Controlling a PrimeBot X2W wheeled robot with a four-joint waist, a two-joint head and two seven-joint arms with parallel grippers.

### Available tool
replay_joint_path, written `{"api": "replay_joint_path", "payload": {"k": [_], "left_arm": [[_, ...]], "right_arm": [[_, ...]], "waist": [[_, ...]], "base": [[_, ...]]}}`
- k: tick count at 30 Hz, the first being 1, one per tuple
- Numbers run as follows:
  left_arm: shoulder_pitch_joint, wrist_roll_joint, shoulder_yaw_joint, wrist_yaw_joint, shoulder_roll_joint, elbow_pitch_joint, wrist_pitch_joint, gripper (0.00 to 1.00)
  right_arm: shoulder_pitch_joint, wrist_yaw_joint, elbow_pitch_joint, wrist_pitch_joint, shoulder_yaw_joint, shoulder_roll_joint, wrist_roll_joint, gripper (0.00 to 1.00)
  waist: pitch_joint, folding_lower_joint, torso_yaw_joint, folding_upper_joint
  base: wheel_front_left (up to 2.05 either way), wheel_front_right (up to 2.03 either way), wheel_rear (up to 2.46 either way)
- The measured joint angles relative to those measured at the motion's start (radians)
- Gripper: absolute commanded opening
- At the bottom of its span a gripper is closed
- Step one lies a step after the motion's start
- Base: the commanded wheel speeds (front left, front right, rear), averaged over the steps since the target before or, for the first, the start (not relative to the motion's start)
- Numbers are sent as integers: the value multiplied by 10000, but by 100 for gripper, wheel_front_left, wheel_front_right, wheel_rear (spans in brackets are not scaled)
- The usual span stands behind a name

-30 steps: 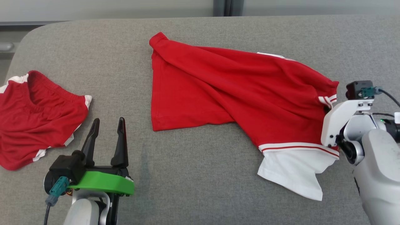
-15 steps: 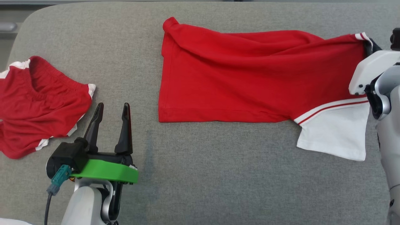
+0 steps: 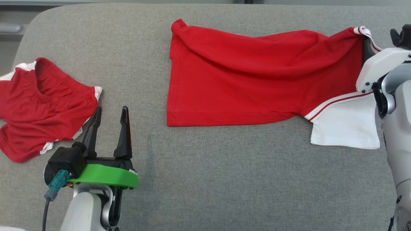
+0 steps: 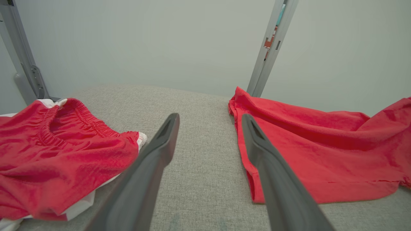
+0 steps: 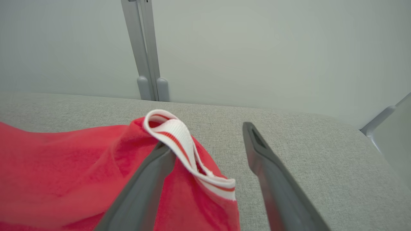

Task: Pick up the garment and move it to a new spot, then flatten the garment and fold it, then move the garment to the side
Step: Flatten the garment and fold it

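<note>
The right hand (image 5: 207, 138) gapes wide, yet the shirt's (image 3: 257, 80) collar (image 5: 175, 131) drapes over one finger (image 5: 151, 179); pulling away could drag the shirt askew.

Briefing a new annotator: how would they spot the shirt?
On the grey table, look at the right half. The shirt lies spread there by the right gripper: red with a white striped sleeve, unlike the bunched elastic-waisted shorts at left.
</note>
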Motion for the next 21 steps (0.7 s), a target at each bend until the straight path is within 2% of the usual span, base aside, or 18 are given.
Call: {"api": "replay_joint_path", "payload": {"k": [5,10,14,21], "left_arm": [[158,27,167,-2,-4,169,0,100],[496,88,366,-4,-4,314,0,100],[802,121,533,-4,-2,418,0,100],[1377,194,711,-4,8,510,0,100]], "right_arm": [[610,0,-21,-407,125,282,238,100],[1772,-2,-727,-905,330,543,531,100],[3055,-2,-1730,-1124,548,802,700,100],[5336,-2,-4222,-1494,748,1348,894,100]], "waist": [[-342,0,-182,0],[-793,0,-402,0],[-1229,0,-600,0],[-1927,0,-955,0]], "base": [[0,0,0],[0,0,0],[0,0,0],[0,0,0]]}}
